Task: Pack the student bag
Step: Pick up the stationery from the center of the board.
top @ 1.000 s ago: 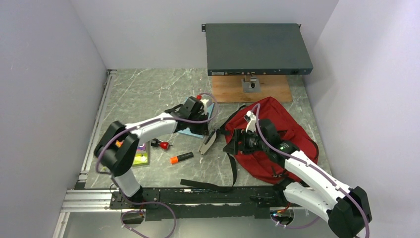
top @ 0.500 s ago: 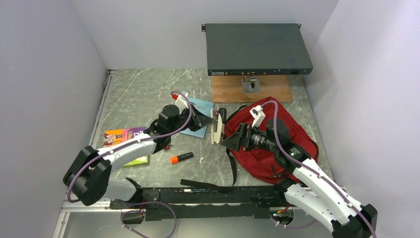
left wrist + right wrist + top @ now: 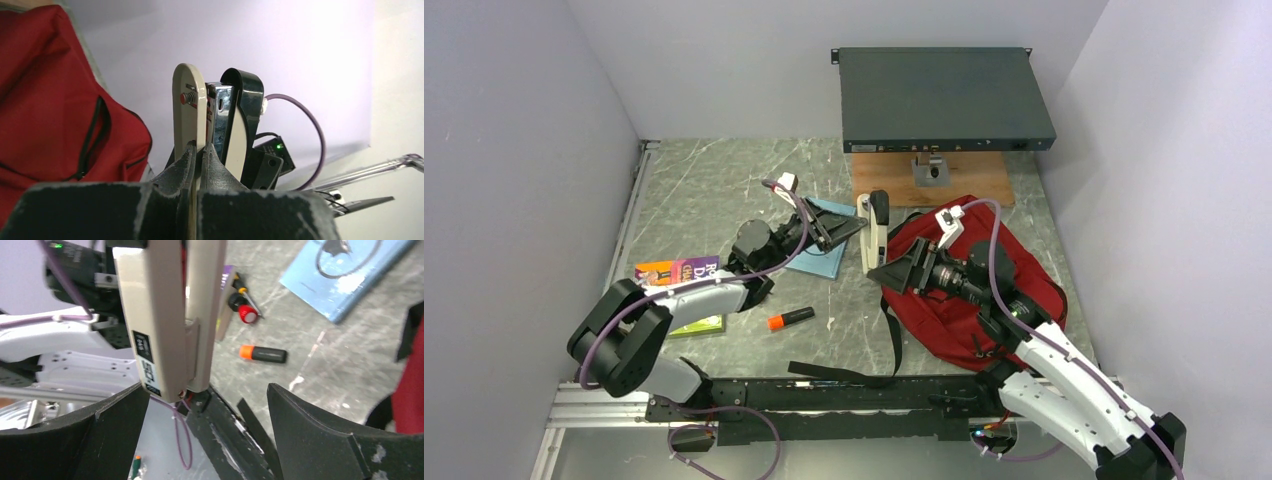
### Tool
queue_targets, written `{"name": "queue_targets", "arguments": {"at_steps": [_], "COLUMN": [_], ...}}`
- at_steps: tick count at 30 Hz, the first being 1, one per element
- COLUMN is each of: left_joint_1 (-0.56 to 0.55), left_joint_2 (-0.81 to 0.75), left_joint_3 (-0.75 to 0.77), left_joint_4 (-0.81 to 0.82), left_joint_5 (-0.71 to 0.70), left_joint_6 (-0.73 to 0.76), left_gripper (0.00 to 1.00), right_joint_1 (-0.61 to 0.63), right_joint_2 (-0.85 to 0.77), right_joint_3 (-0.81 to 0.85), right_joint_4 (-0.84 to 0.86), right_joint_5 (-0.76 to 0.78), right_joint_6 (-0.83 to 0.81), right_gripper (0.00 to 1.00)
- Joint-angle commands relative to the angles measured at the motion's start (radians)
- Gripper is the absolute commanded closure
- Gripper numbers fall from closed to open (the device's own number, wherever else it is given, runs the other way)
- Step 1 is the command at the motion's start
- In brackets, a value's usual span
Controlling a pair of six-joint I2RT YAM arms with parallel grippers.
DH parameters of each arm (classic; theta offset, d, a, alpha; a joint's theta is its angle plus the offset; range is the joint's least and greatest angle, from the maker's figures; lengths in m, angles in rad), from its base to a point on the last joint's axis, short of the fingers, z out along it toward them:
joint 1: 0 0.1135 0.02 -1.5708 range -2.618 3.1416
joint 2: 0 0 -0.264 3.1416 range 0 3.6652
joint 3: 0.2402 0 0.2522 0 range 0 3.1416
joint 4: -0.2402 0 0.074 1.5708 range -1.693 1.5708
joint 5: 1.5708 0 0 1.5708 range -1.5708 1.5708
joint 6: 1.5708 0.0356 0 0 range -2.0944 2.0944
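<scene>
The student bag is a dark red backpack lying right of centre, and its fabric also shows in the left wrist view. My left gripper is shut on the base plate of a beige and black stapler. The stapler stands upright in the air beside the bag's left edge. My right gripper is open, its fingers spread wide, with the stapler's lower end between them, close to the left finger.
A blue notebook, an orange marker and a colourful book lie on the marble table left of the bag. A red-capped tool lies near the marker. A dark rack box and wooden board stand behind. A black strap trails at the front.
My left arm has lifted the stapler off the table and carried it right and back, turning it upright. My right gripper has opened wider and closed in around the stapler's lower end.
</scene>
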Motion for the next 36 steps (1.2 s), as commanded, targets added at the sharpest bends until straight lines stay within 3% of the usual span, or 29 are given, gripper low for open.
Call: {"name": "queue_targets", "arguments": {"at_steps": [1,9,18,22,29,36], "left_joint_1": [0.025,0.047,0.049,0.049,0.048,0.039], "left_joint_2": [0.001,0.089,0.139,0.164,0.160,0.103], "left_joint_3": [0.028,0.073,0.091,0.096,0.115,0.083], "left_joint_4": [0.215,0.408,0.481,0.521,0.485,0.396], "left_joint_5": [0.072,0.139,0.168,0.161,0.160,0.159], "left_joint_6": [-0.100,-0.229,-0.290,-0.306,-0.279,-0.211], "left_gripper": [1.00,1.00,1.00,1.00,1.00,1.00], "right_joint_1": [0.004,0.004,0.005,0.004,0.006,0.006], "right_joint_2": [-0.020,0.002,0.024,0.050,0.080,0.037], "right_joint_3": [-0.026,-0.080,-0.103,-0.134,-0.129,-0.121], "right_joint_4": [0.226,0.539,0.614,0.722,0.750,0.677], "right_joint_5": [-0.091,-0.082,-0.057,-0.073,-0.095,-0.078], "right_joint_6": [0.095,0.296,0.351,0.409,0.438,0.408], "right_gripper": [0.10,0.12,0.18,0.20,0.29,0.52]}}
